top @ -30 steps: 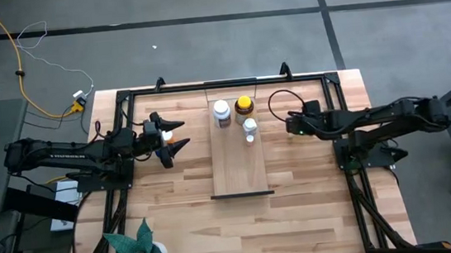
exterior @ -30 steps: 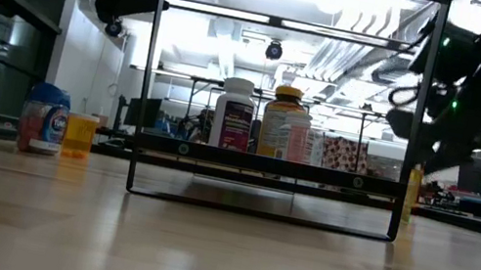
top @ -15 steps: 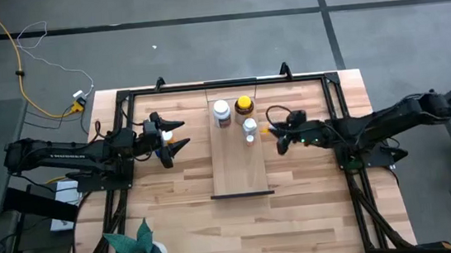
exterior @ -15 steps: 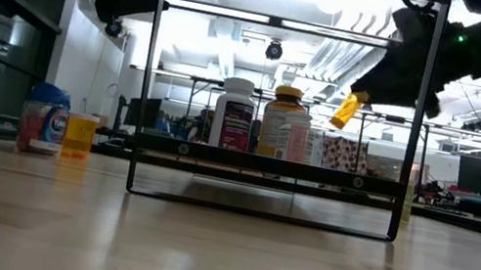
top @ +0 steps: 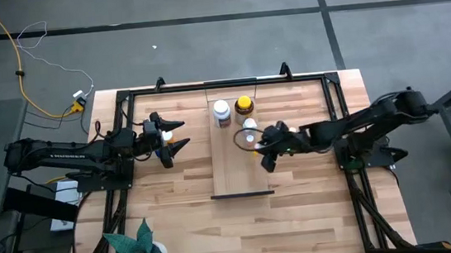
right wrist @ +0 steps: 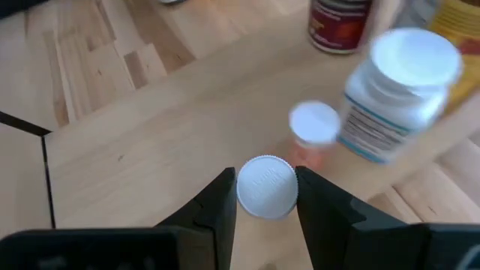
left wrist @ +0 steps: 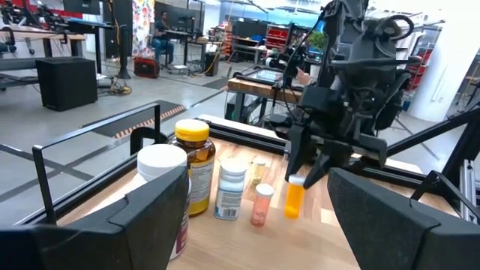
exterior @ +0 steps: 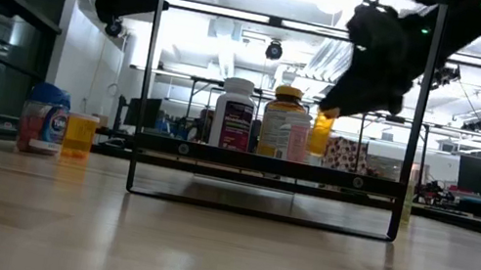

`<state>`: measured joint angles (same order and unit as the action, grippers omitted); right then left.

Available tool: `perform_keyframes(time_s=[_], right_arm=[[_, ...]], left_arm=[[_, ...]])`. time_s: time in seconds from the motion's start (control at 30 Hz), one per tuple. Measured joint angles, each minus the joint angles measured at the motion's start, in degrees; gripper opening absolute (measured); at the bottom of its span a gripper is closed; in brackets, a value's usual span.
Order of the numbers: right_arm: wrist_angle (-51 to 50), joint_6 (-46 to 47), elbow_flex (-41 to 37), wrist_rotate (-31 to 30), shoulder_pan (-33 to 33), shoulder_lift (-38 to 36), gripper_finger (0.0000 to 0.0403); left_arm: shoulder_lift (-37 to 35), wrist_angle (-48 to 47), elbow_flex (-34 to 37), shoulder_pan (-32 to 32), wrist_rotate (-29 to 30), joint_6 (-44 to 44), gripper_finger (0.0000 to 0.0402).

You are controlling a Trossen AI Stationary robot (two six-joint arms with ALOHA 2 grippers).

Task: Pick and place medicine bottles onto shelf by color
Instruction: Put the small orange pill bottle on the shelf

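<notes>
Right gripper [right wrist: 266,196] clamped on small orange bottle [left wrist: 295,197], above shelf [top: 240,171]. Step: placement. Next: lower beside tiny orange bottle [left wrist: 262,203] ahead, release. Left gripper [top: 179,139] idle, spread wide.

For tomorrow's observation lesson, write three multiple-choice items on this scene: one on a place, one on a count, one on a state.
1. Where does the right gripper hang?
A. over the shelf
B. beside the potted plant
C. off the table's edge

2. How many bottles stand upright on the shelf, seen from the left wrist?
A. two
B. four
C. seven

3. What is the state of the right gripper?
A. empty and wide open
B. shut on a small orange bottle
C. holding the yellow-capped bottle

Answers:
1 A: the high view shows it above the plank, near the standing bottles.
2 B: a white-capped bottle, the yellow-capped amber bottle, a white bottle and a tiny orange one.
3 B: the right wrist view shows its fingers either side of the white cap.
</notes>
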<state>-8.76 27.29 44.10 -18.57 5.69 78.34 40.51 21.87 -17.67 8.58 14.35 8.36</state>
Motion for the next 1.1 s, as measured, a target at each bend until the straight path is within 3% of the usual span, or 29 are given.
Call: perform_keyframes(time_s=[0.33,0.83,1.1], right_arm=[[-7.0,-0.8,8.0,-0.1,-0.1,8.3,0.0110],[-6.9,-2.3,9.2,-2.5,-0.1,9.5,0.0112],[-6.9,-2.6,9.2,-5.3,0.1,9.5,0.0174]], left_arm=[[0.0,-0.1,0.0,0.0,0.0,0.0,0.0310],[0.0,-0.1,0.0,0.0,0.0,0.0,0.0310],[0.0,-0.1,0.0,0.0,0.0,0.0,0.0310]])
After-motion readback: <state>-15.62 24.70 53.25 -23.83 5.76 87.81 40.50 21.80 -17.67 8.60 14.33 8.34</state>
